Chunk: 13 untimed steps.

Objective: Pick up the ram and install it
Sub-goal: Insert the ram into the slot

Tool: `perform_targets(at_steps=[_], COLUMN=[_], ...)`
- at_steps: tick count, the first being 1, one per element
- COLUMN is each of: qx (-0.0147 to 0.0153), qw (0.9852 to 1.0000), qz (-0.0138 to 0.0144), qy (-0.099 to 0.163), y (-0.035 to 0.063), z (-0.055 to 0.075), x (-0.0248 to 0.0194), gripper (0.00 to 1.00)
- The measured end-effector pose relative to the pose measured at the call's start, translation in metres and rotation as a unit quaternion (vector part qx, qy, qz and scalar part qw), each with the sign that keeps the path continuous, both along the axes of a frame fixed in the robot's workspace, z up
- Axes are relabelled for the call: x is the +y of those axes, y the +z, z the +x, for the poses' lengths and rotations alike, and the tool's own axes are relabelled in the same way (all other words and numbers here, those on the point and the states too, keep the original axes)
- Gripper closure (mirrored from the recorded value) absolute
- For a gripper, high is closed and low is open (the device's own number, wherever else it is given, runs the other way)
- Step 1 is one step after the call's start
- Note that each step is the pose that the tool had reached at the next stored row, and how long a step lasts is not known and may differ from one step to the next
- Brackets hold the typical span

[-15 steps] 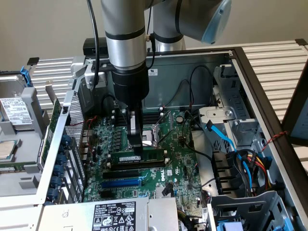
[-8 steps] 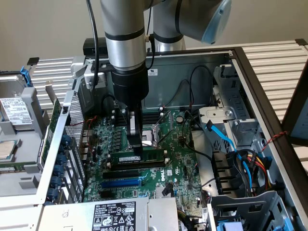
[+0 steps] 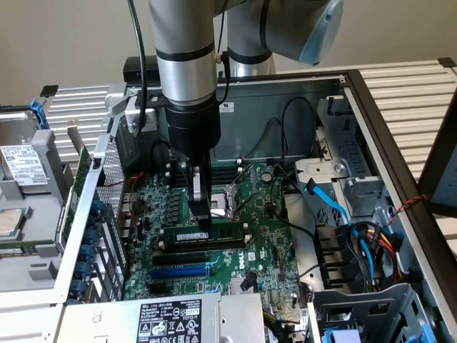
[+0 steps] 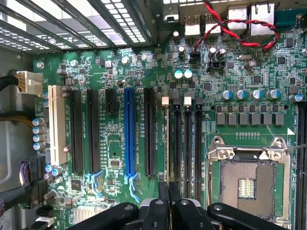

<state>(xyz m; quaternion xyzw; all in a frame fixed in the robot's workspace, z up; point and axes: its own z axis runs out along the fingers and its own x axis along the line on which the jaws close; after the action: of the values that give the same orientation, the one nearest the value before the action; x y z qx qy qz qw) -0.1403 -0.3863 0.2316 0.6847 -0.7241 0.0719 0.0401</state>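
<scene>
Your claw (image 3: pixel 203 223) is clenched on the ram (image 3: pixel 227 231), gripping it near mid-length. The stick hangs edge-down, its long axis running 9-to-3 in the exterior view, low over the motherboard (image 3: pixel 260 246). The CPU socket (image 3: pixel 227 202) is at about 12 o'clock of the stick. The black expansion slots (image 3: pixel 196 256) are at 6, and the blue slot (image 3: pixel 182 271) lies past those, also toward 6. Can't tell whether the stick's bottom edge touches a slot or sits just above it.

In the wrist view the claw (image 4: pixel 168 203) has its fingers (image 4: pixel 161 211) pinched nearly together. They line up with the row of black memory slots (image 4: pixel 187 139) just beside the CPU socket (image 4: pixel 244 179). The blue slot (image 4: pixel 128 134) is well apart from them and isn't your target.

Step in hand, as I read it, is seating the stick. To do it well:
- Set the stick parallel to one memory slot, centred end to end, not straddling two.
- Hold it level so both ends meet the slot together; a tilted stick will likely jam.
- Push straight down with no sideways drag, since the slots sit close together.
- The end latches are too small to judge, so check they're swung out.
- The notch side can't be read here, so if it resists, don't force it.
- Mind the black cables (image 3: pixel 289 232) at 3 o'clock of the stick.
</scene>
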Motion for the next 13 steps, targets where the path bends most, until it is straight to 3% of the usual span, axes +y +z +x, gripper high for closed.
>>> perform_targets(at_steps=[6, 13], qx=[0.0001, 0.0000], qw=[1.0000, 1.0000], qz=[0.0003, 0.0040], qy=[0.000, 0.000], y=[-0.0003, -0.0008], z=[-0.0001, 0.0000], x=[0.0000, -0.0001], gripper=[0.88, 0.88])
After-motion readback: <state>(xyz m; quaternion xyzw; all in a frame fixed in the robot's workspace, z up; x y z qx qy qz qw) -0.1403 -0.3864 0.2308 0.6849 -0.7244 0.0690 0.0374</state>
